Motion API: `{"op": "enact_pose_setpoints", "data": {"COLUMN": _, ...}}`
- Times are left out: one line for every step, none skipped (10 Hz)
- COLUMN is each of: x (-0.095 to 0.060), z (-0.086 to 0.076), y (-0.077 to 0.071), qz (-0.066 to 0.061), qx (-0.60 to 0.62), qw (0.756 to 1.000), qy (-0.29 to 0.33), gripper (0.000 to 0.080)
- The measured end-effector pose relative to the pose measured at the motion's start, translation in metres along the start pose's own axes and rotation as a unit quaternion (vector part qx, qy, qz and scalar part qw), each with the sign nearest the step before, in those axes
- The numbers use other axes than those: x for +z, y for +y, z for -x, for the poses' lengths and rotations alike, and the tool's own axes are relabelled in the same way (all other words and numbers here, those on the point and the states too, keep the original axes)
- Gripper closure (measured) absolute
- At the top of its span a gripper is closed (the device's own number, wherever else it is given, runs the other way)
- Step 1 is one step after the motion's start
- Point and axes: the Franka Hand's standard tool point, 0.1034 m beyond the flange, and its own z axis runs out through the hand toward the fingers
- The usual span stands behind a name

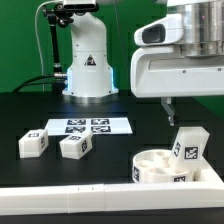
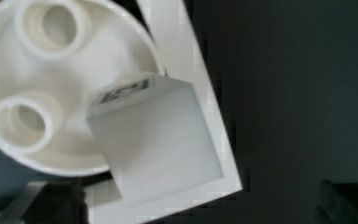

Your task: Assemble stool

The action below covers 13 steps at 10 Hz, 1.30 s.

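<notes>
The gripper (image 1: pixel 168 106), jaws spread wide and holding nothing, hangs above the round seat (image 1: pixel 150 168), with one leg (image 1: pixel 187 148) standing upright at the seat's edge close beside it, while a second leg (image 1: pixel 75 146) and a third leg (image 1: pixel 33 143) lie well away toward the exterior view's left, near the marker board (image 1: pixel 86 126).

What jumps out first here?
The round seat, holes up, sits in the corner of the border wall at the exterior view's right, an upright leg at its rim. The open end effector hangs above them. A second leg and a third leg lie further left, by the marker board.
</notes>
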Motion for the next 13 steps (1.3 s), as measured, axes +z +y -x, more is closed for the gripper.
{"op": "enact_pose_setpoints", "data": {"x": 0.000, "z": -0.002, "y": 0.000, "qz": 0.003, "qx": -0.070, "qw": 0.998, "qy": 0.006, "gripper": 0.0150}}
{"op": "enact_pose_setpoints", "data": {"x": -0.001, "z": -0.003, "y": 0.001, "qz": 0.005, "qx": -0.130, "qw": 0.991, "qy": 0.010, "gripper": 0.0150}}
{"op": "enact_pose_setpoints", "data": {"x": -0.001, "z": -0.004, "y": 0.001, "qz": 0.005, "qx": -0.176, "qw": 0.984, "qy": 0.015, "gripper": 0.0150}}
{"op": "enact_pose_setpoints", "data": {"x": -0.001, "z": -0.005, "y": 0.003, "qz": 0.007, "qx": -0.233, "qw": 0.972, "qy": 0.015, "gripper": 0.0150}}
{"op": "enact_pose_setpoints", "data": {"x": -0.001, "z": -0.005, "y": 0.003, "qz": 0.007, "qx": -0.253, "qw": 0.967, "qy": 0.015, "gripper": 0.0150}}
{"op": "enact_pose_setpoints", "data": {"x": 0.000, "z": -0.005, "y": 0.004, "qz": 0.008, "qx": -0.274, "qw": 0.961, "qy": 0.015, "gripper": 0.0150}}
{"op": "enact_pose_setpoints", "data": {"x": 0.000, "z": -0.006, "y": 0.005, "qz": 0.009, "qx": -0.313, "qw": 0.950, "qy": 0.014, "gripper": 0.0150}}
{"op": "enact_pose_setpoints", "data": {"x": 0.000, "z": -0.006, "y": 0.006, "qz": 0.010, "qx": -0.335, "qw": 0.942, "qy": 0.014, "gripper": 0.0150}}
{"op": "enact_pose_setpoints", "data": {"x": 0.000, "z": -0.006, "y": 0.007, "qz": 0.011, "qx": -0.354, "qw": 0.935, "qy": 0.013, "gripper": 0.0150}}
{"op": "enact_pose_setpoints", "data": {"x": 0.000, "z": -0.007, "y": 0.009, "qz": 0.015, "qx": -0.393, "qw": 0.920, "qy": 0.013, "gripper": 0.0150}}
{"op": "enact_pose_setpoints", "data": {"x": 0.000, "z": -0.008, "y": 0.010, "qz": 0.015, "qx": -0.421, "qw": 0.907, "qy": 0.012, "gripper": 0.0150}}
{"op": "enact_pose_setpoints", "data": {"x": 0.000, "z": -0.008, "y": 0.011, "qz": 0.018, "qx": -0.453, "qw": 0.891, "qy": 0.014, "gripper": 0.0150}}
{"op": "enact_pose_setpoints", "data": {"x": 0.004, "z": -0.007, "y": 0.014, "qz": 0.029, "qx": -0.498, "qw": 0.866, "qy": 0.026, "gripper": 0.0150}}
